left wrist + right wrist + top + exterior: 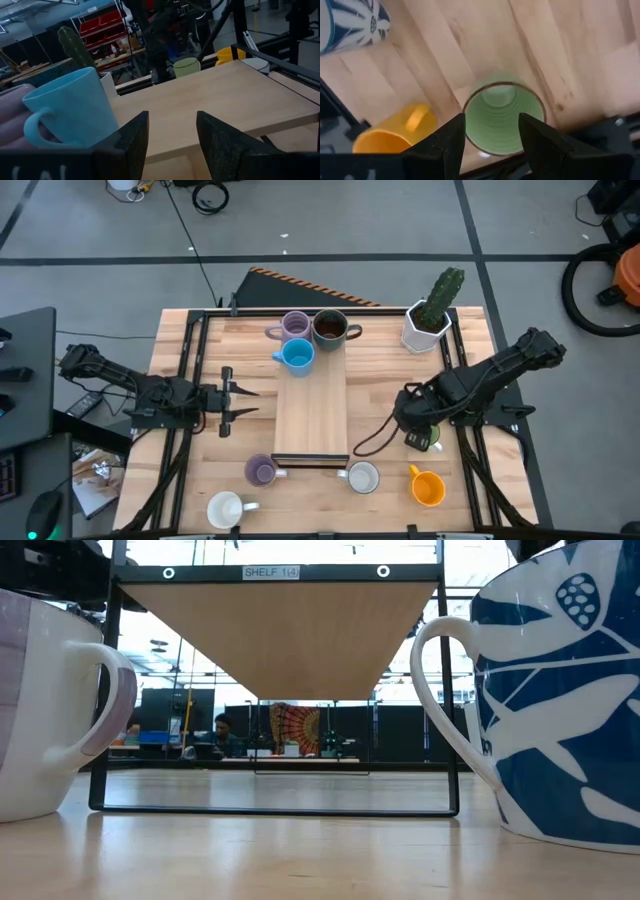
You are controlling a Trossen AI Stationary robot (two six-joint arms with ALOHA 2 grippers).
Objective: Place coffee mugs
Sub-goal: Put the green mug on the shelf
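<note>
Three mugs stand on the raised wooden shelf (312, 405) at its far end: purple (295, 325), dark brown (330, 328) and blue (297, 356). My right gripper (492, 145) is open and points down over the upright green mug (502, 117) on the table right of the shelf, a finger on either side of the rim. I cannot tell whether they touch it. The orange mug (427, 487) stands upright nearby. My left gripper (235, 402) is open at the shelf's left edge, pointing right, with the blue mug (70, 110) beside it.
Along the near edge stand a purple mug (262, 471), a white mug (225, 508) and a blue-patterned white mug (362, 477), the last also close in the low view (560, 700). The cactus pot (430, 320) is at the far right. A dark cable (375, 438) loops right of the shelf.
</note>
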